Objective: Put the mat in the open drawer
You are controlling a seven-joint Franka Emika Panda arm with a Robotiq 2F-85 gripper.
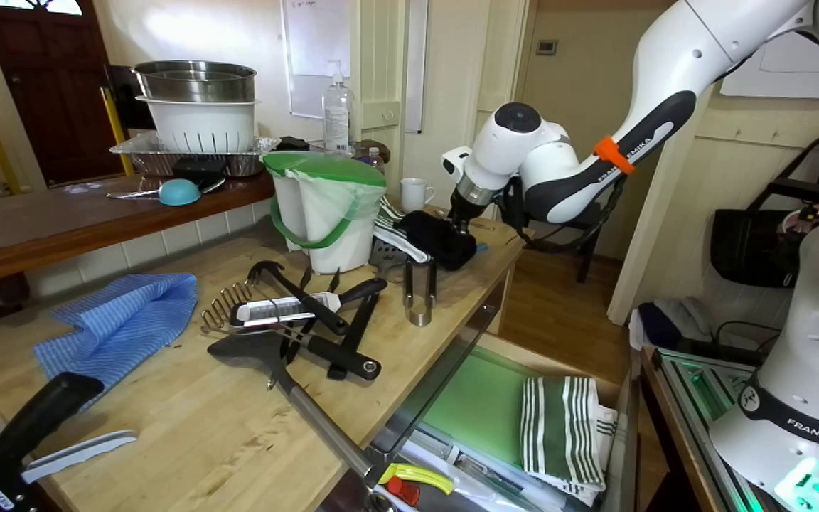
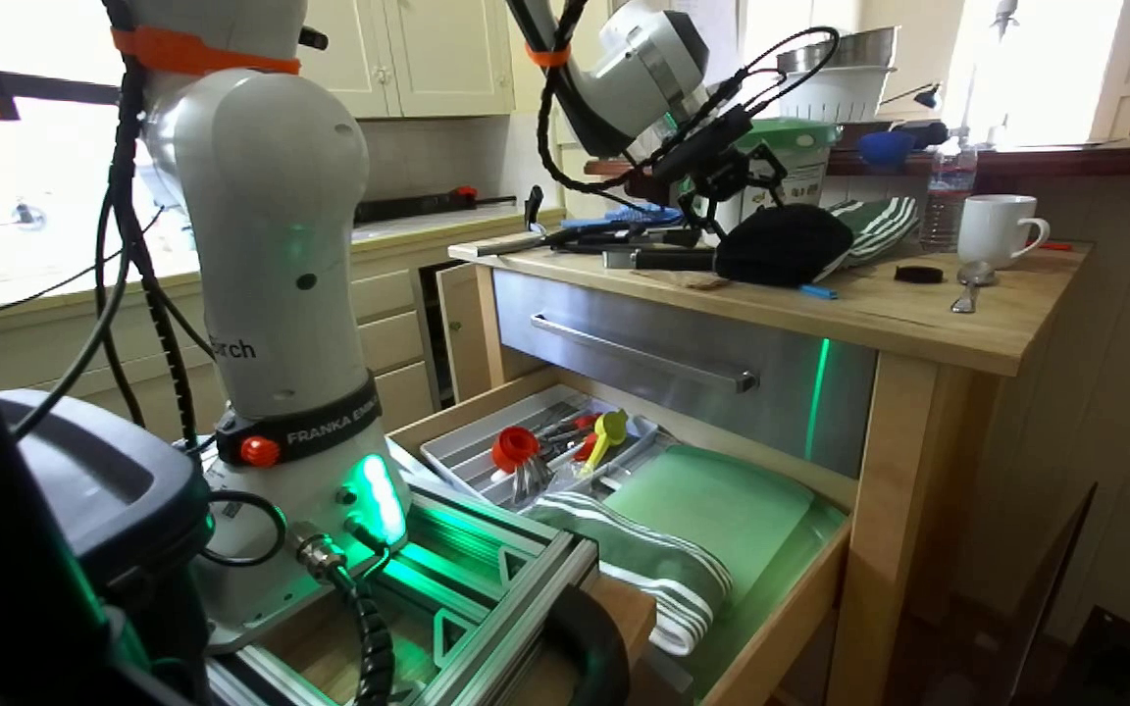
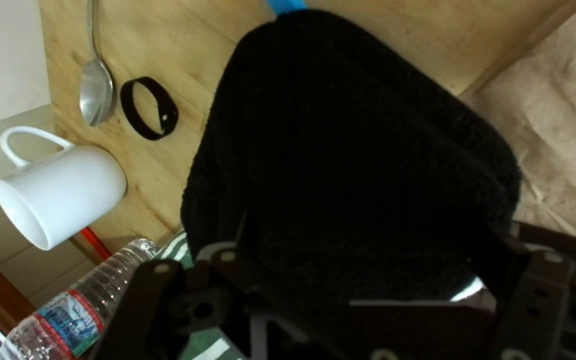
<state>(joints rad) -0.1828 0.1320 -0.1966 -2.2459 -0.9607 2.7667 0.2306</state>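
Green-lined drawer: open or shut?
Open. In both exterior views the drawer is pulled out, exposing its green lining and a striped towel inside.

Pale wooden worktop (image 1: 175, 412), thick with kitchen things

A crumpled blue cloth (image 1: 132, 313) lies near a black-handled tool (image 1: 47, 416); a loose heap (image 1: 313, 307) gathers a flat grater (image 1: 267, 311), a wire-headed utensil (image 1: 344, 356) and a spatula (image 1: 324, 423); near it stands a white bucket (image 1: 320, 213) with a green lid (image 1: 324, 165); just beside the bucket lies a striped towel (image 2: 874, 227); the black mat (image 2: 786, 243) touches this, its lower edge on the wood; a U-shaped tool (image 1: 431, 284) lies near the mat, a small blue item (image 2: 818, 291) just at the mat's rim; a white mug (image 2: 997, 230) and a clear bottle (image 2: 950, 191) stand upright nearby, with a spoon (image 3: 97, 95) and a black ring (image 2: 918, 276) near the mug.
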